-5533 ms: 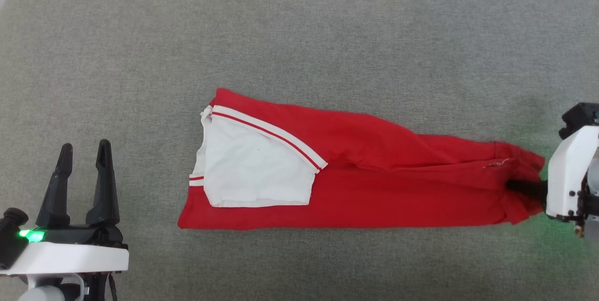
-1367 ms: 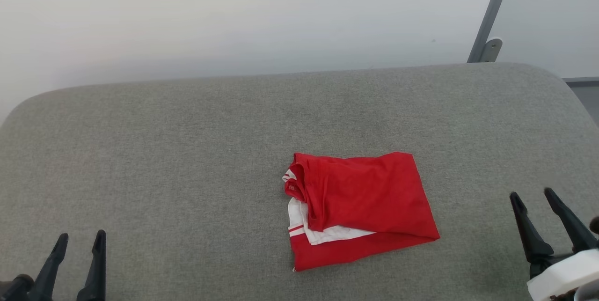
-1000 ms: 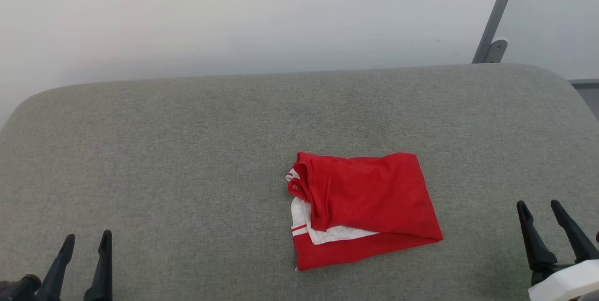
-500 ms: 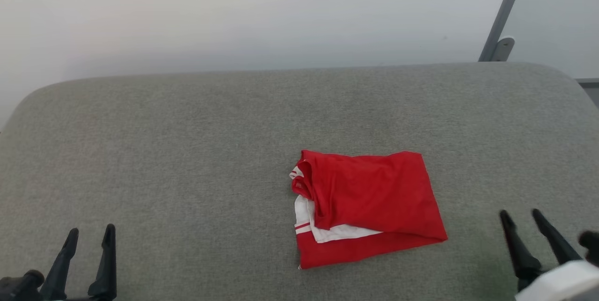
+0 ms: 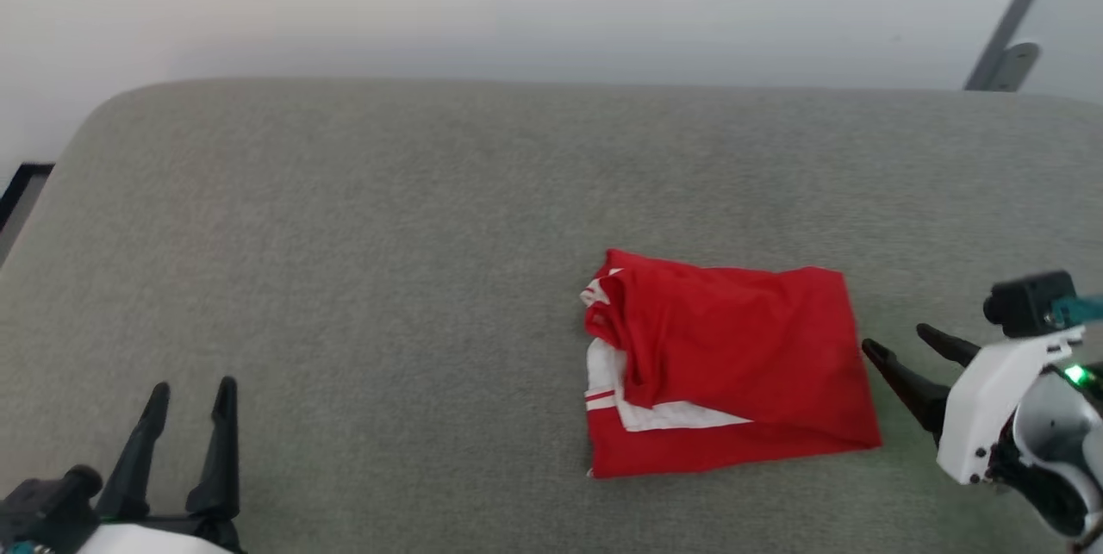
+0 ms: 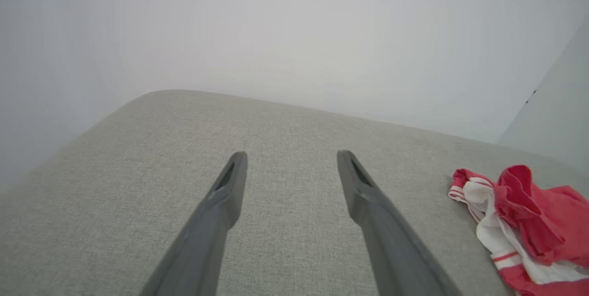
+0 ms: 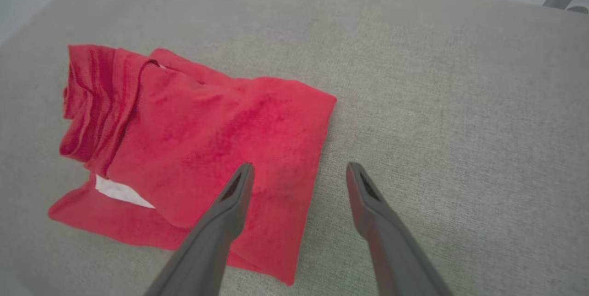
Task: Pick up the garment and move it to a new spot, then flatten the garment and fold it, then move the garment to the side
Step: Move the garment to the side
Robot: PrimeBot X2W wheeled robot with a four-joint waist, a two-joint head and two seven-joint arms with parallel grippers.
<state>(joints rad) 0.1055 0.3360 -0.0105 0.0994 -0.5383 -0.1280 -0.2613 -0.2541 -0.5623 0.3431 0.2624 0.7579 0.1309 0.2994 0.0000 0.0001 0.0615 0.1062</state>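
Two sets of jaws, both spread wide & empty. Left gripper (image 5: 193,385) hangs low over the grey cushion (image 5: 388,235), well apart from the garment (image 5: 741,356). Garment lies folded, right of centre on the cushion, white sleeve panel (image 5: 663,416) peeking out at its near-left side. Right gripper (image 5: 894,338) is just beside its right edge, fingers pointing at it.

Risks, imo: nip only the top layer & the fold peels open on the move sideways. Too shallow a pinch, fabric slips out. Too deep, tips snag the cushion. Bunched end (image 5: 613,326) on the left could trail & unroll.
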